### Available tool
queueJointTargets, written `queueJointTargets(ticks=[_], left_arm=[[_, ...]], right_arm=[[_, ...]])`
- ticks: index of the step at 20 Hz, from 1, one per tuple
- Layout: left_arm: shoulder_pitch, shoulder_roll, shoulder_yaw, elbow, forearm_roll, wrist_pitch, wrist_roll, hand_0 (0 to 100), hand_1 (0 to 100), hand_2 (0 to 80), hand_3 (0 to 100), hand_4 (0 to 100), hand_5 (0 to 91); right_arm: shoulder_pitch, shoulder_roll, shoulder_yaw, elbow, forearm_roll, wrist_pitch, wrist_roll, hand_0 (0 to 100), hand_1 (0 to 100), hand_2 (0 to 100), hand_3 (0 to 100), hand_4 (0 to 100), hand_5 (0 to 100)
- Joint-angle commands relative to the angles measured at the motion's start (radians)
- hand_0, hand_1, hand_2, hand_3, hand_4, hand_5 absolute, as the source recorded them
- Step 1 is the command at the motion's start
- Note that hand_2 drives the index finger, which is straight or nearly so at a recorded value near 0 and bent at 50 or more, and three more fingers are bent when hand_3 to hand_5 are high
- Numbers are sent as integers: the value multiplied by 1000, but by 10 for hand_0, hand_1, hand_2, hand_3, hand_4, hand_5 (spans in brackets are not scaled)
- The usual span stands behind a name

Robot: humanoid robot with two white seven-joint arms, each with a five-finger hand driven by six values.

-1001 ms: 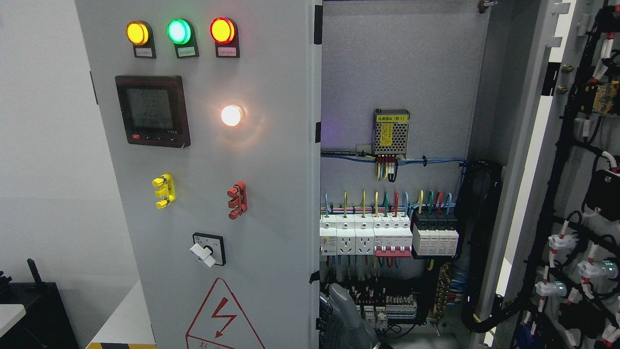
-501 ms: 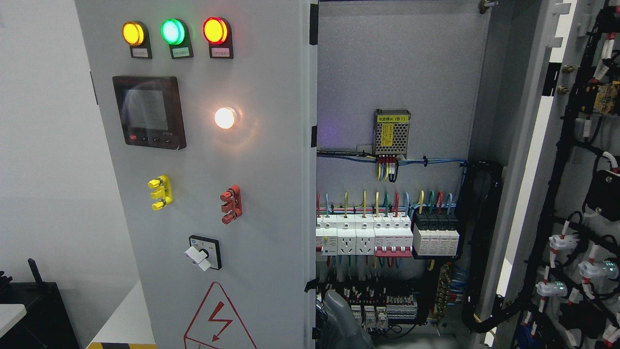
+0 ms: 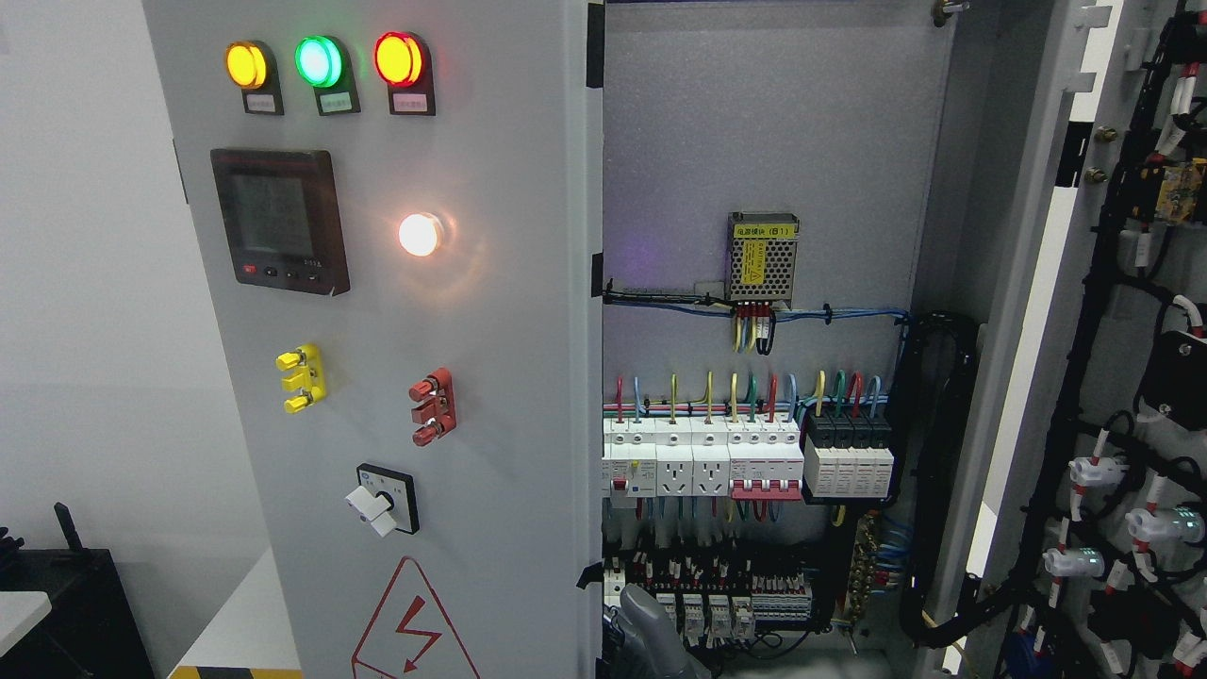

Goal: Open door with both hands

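so the left door (image 3: 453, 358) fills the 9 o'clock half, swung ajar, with three lit lamps (image 3: 319, 60) toward 11 o'clock and a meter (image 3: 280, 221) below them. at 6 o'clock a grey hand (image 3: 646, 627) sits behind the door's free edge; whose arm it belongs to and whether its fingers are apart or together, i cannot tell. breakers (image 3: 745, 459) line the cabinet toward 5 o'clock, and the right door (image 3: 1132, 377) stands wide at 3 o'clock.

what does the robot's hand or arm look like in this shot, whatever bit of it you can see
Only one piece shows: a smooth, rounded grey part with a matte plastic-like shell, at the bottom edge just right of the left door. It has a darker ribbed or segmented section on its lower left side. No cables, markings or separate fingers can be made out, and which arm it belongs to cannot be told.
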Motion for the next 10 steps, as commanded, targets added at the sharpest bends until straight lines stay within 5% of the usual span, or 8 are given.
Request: queueJointTargets(ticks=[1,10], left_arm=[[31,-30,0,0,3,0,-2,0,0,0,0,42,0],[31,-30,0,0,3,0,-2,0,0,0,0,42,0]], right_arm=[[20,1,23,-47,-1,0,1,0,0,0,0,0,0],[38,1,50,-87,-1,0,2,0,0,0,0,0,0]])
